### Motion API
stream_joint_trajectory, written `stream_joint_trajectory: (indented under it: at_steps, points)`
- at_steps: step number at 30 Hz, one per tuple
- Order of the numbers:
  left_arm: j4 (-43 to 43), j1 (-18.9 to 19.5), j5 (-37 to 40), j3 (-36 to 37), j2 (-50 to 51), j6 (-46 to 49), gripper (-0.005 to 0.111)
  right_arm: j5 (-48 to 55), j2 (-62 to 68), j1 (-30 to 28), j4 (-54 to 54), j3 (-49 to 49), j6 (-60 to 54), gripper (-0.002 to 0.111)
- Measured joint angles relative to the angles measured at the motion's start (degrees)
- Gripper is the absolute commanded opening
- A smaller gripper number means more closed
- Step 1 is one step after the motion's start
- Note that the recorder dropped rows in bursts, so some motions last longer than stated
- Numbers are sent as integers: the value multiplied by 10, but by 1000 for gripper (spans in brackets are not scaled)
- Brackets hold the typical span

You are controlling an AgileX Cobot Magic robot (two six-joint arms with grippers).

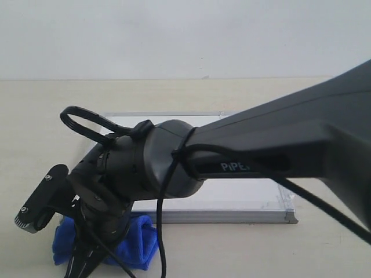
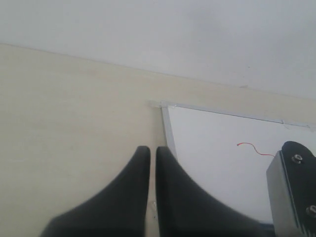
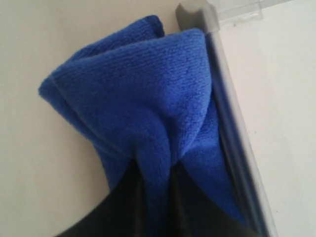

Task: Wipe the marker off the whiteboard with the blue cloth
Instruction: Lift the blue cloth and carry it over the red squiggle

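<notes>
Down by the corner of the board, the right claw has its jaws pinched tight on a fold of the cloth, which sits bunched on the table up against the outside of the frame. The marker, a thin red squiggle, lies out on the white surface, well apart from the cloth. The left claw hangs over bare table well short of the board, jaws all but touching and holding nothing.
</notes>
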Motion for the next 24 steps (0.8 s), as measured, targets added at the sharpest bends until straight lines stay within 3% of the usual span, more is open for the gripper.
stream_joint_trajectory:
  at_steps: [8, 13, 19, 24]
  points:
    - [0, 0, 0, 0, 0, 0, 4, 16, -65, 0, -17, -37, -9, 0]
    - [0, 0, 0, 0, 0, 0, 4, 19, -102, -21, -107, -70, -1, 0]
    - [0, 0, 0, 0, 0, 0, 4, 33, -81, -115, -134, -104, 66, 0]
    - [0, 0, 0, 0, 0, 0, 4, 47, -40, -184, -81, -138, 90, 0]
